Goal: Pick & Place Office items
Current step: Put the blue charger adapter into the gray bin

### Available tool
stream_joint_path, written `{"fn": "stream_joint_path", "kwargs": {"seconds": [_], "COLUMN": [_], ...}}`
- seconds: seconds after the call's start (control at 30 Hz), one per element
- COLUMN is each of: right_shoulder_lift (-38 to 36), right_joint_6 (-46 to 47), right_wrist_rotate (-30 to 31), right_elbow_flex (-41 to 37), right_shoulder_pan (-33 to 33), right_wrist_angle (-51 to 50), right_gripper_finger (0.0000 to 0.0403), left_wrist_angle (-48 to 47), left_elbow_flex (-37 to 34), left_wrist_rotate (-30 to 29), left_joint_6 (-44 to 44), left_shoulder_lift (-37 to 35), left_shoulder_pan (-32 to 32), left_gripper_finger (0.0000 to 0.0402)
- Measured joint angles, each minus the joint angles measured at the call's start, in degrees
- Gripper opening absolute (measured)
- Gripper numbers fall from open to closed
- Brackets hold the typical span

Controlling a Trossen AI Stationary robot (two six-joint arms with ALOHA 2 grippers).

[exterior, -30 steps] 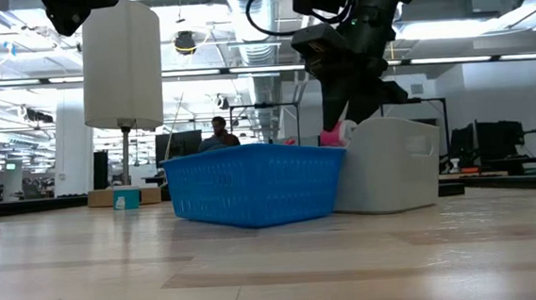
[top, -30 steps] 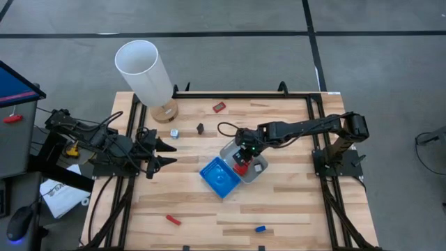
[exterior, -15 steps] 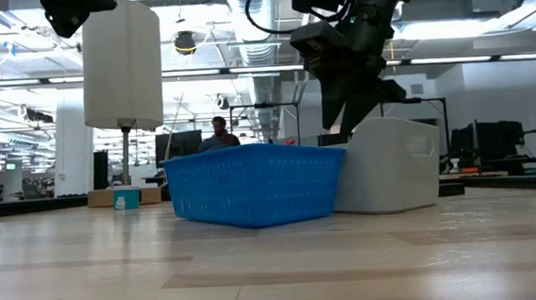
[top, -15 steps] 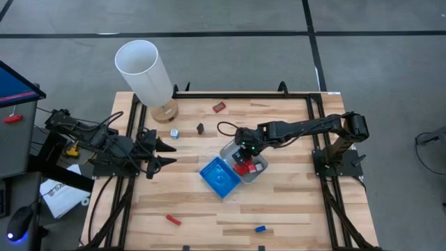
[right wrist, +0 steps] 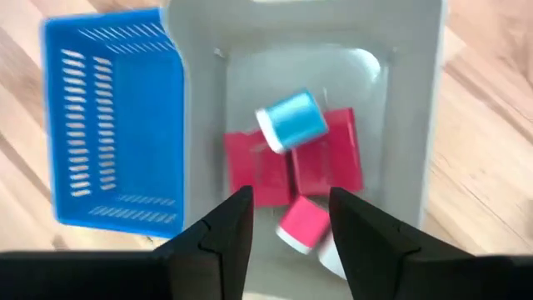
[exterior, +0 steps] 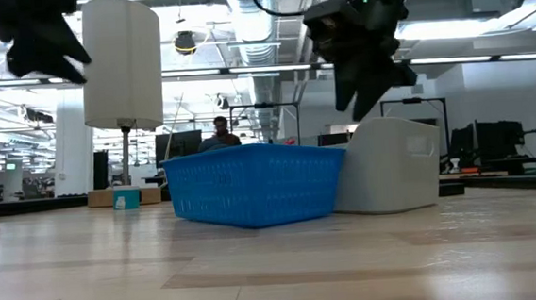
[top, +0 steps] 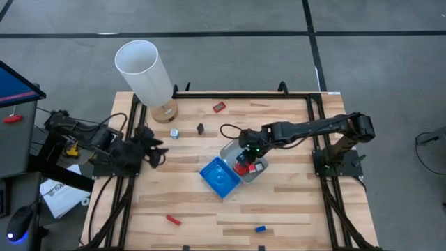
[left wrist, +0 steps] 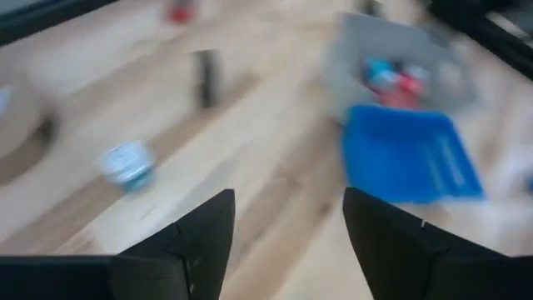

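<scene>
Right gripper (top: pixel 244 155) hangs open and empty just above the grey tray (right wrist: pixel 416 125), which touches the blue tray (top: pixel 220 177). Inside the grey tray lie red blocks (right wrist: pixel 291 167), a blue roll (right wrist: pixel 290 119) on top of them and a pink-capped piece (right wrist: pixel 301 223). Left gripper (top: pixel 155 145) comes down open by the table's left edge. Loose pieces sit well apart: a white one (top: pixel 174 132), a black one (top: pixel 200 128), a red one (top: pixel 219 107) near the far edge, another red (top: pixel 173 220) and a blue one (top: pixel 260 229) near the front. A white cylinder (top: pixel 145 72) stands at the far left corner.
</scene>
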Motion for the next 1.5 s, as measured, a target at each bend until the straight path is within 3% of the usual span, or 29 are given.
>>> {"fn": "stream_joint_path", "kwargs": {"seconds": [0.17, 0.3, 0.47, 0.67, 0.9, 1.03, 1.27, 1.5], "right_shoulder_lift": [-0.58, -1.01, -2.98, -8.76, -16.52, -19.81, -23.45, -24.61], "right_joint_6": [0.12, -0.69, -1.08, -0.64, 1.06, 0.22, 0.18, 0.13], "right_wrist_rotate": [0.63, 0.65, 0.59, 0.62, 4.28, 6.53, 9.26, 9.24], "right_elbow_flex": [0.04, 0.02, 0.00, 0.00, 0.00, 0.00, 0.04, 0.02], "right_shoulder_pan": [0.41, 0.22, -0.23, -0.43, -0.37, 0.32, 1.92, 2.34], "right_wrist_angle": [0.49, 0.54, 1.00, 2.68, 3.40, 5.51, 7.62, 8.57], "right_gripper_finger": [0.0153, 0.0155, 0.0155, 0.0153, 0.0142, 0.0137, 0.0137, 0.0137], "left_wrist_angle": [-1.89, -0.68, 1.66, 5.81, 11.50, 15.03, 18.27, 18.26], "left_elbow_flex": [0.00, 0.02, 0.00, 0.00, 0.02, 0.02, -0.48, -7.43], "left_wrist_rotate": [-0.79, 4.27, 12.66, 14.17, 13.48, 7.21, -6.34, -6.74], "left_joint_6": [-10.87, -12.14, -7.17, -1.51, 0.02, -1.51, -7.39, -20.86], "left_shoulder_lift": [0.27, 2.94, 10.37, 19.62, 31.43, 36.69, 37.55, 37.65], "left_shoulder_pan": [6.71, 15.05, 26.72, 34.82, 34.94, 32.80, 27.74, 25.49], "left_gripper_finger": [0.0252, 0.0270, 0.0277, 0.0287, 0.0286, 0.0286, 0.0286, 0.0285]}}
